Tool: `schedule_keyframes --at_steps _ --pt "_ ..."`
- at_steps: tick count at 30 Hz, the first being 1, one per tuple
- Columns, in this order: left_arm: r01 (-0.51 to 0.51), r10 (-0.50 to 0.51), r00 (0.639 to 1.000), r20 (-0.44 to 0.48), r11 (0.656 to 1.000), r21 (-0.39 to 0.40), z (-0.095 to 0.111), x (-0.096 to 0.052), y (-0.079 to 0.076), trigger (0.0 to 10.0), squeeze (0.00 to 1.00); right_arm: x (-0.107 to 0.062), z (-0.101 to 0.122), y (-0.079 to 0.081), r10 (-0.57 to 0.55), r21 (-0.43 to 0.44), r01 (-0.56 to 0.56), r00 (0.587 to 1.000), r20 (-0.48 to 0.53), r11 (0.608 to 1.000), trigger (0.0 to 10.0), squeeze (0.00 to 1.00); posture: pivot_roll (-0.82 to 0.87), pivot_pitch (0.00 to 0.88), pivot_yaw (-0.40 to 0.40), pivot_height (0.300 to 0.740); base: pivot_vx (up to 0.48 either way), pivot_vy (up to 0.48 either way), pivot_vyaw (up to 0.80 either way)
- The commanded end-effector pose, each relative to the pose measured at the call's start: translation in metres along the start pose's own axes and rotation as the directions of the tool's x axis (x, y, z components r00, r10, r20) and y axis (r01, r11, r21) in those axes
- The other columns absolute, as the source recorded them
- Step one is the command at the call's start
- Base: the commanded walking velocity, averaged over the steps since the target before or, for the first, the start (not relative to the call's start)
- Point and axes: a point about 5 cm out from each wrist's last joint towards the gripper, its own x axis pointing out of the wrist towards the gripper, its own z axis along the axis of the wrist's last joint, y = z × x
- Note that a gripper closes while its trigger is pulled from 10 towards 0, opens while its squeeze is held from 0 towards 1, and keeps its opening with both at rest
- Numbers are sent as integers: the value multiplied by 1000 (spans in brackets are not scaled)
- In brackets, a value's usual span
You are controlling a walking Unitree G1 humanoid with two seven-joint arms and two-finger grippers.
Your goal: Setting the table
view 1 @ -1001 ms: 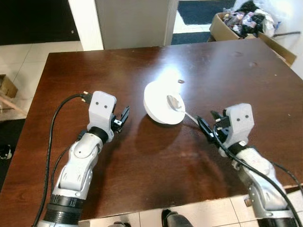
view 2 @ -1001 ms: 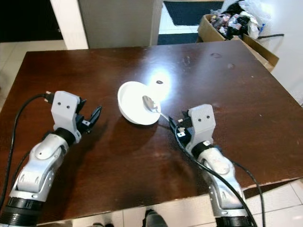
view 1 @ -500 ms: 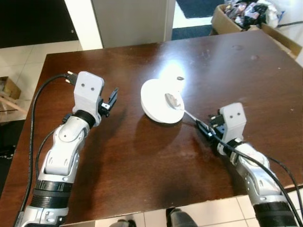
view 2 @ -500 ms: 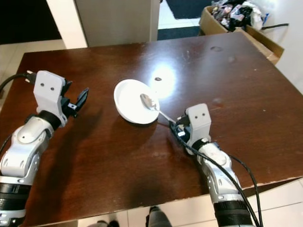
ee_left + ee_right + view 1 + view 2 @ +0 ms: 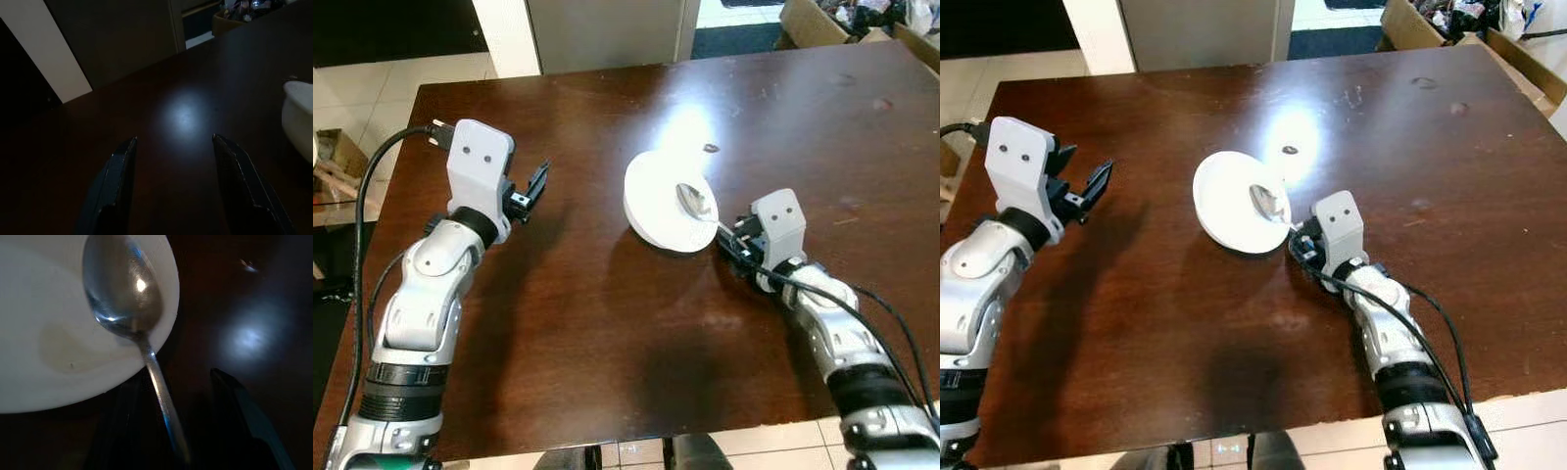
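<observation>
At frame centre a white bowl [image 5: 668, 203] holds a spoon [image 5: 697, 203]; my right gripper [image 5: 736, 247] spreads its jaws around the handle. My left gripper [image 5: 532, 186], jaws apart, hovers over the bench [image 5: 607, 333] at left.

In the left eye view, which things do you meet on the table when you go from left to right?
Left gripper → white bowl → spoon, its bowl resting on the bowl's right side → right gripper.

Cardboard box [image 5: 1410, 20] on tiled floor [image 5: 401, 73].
</observation>
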Motion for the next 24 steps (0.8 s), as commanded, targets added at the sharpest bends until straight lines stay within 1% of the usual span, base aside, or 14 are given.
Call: schedule_keyframes --at_steps 1,2,3,9,16,19,24 --pt "-10 10 1000 -16 1000 8 -2 -4 4 10000 0 -2 -6 1 8 26 -8 1000 -8 1000 10000 0 -51 195 117 740 0 0 0" --pt "-11 11 1000 -16 1000 9 -2 -5 4 10000 0 0 -6 1 19 62 -19 1000 5 998 8745 0 -45 194 118 740 0 0 0" --pt "-13 13 1000 -22 1000 10 -1 -5 5 10000 0 2 -5 1 28 97 -30 999 21 995 0 0 -43 193 118 740 0 0 0" --pt "-13 13 1000 -27 1000 5 -1 -6 4 10000 0 4 -1 2 47 126 -53 998 53 991 0 0 -53 189 116 740 0 0 0" --pt "4 -4 1000 -28 1000 -8 -4 -4 -4 10000 0 1 1 -1 46 149 -58 996 82 987 0 0 -71 182 111 740 0 0 0" --pt "6 -6 1000 -30 1000 -19 -5 -4 -6 10000 0 -2 3 -4 22 179 -42 993 113 983 0 0 -85 178 106 740 0 0 0" --pt "9 -10 999 -33 999 -34 -8 -3 -11 10000 0 -8 7 -7 -7 200 -25 988 156 979 0 0 -101 166 101 740 0 0 0"
